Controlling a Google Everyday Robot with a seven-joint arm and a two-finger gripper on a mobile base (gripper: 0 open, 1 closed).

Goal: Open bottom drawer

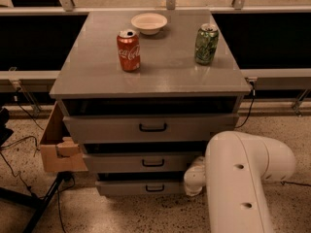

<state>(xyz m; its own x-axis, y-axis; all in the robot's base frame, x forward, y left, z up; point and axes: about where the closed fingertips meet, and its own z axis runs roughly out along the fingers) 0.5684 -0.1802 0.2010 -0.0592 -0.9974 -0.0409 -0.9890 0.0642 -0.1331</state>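
Observation:
The bottom drawer (129,188) is the lowest and narrowest grey front of three on the grey cabinet, with a small black bar handle (155,188). It stands slightly pulled out, as do the two drawers above it. My white arm (243,178) fills the lower right. Its wrist end (195,177) reaches left to the right end of the bottom drawer front. The gripper itself is hidden behind the arm and the drawer's right side.
On the cabinet top (165,74) stand a red cola can (128,50), a green can (206,44) and a white bowl (149,23). An open cardboard box (57,144) sits at the cabinet's left. Cables and a black stand leg (43,205) lie on the floor at the left.

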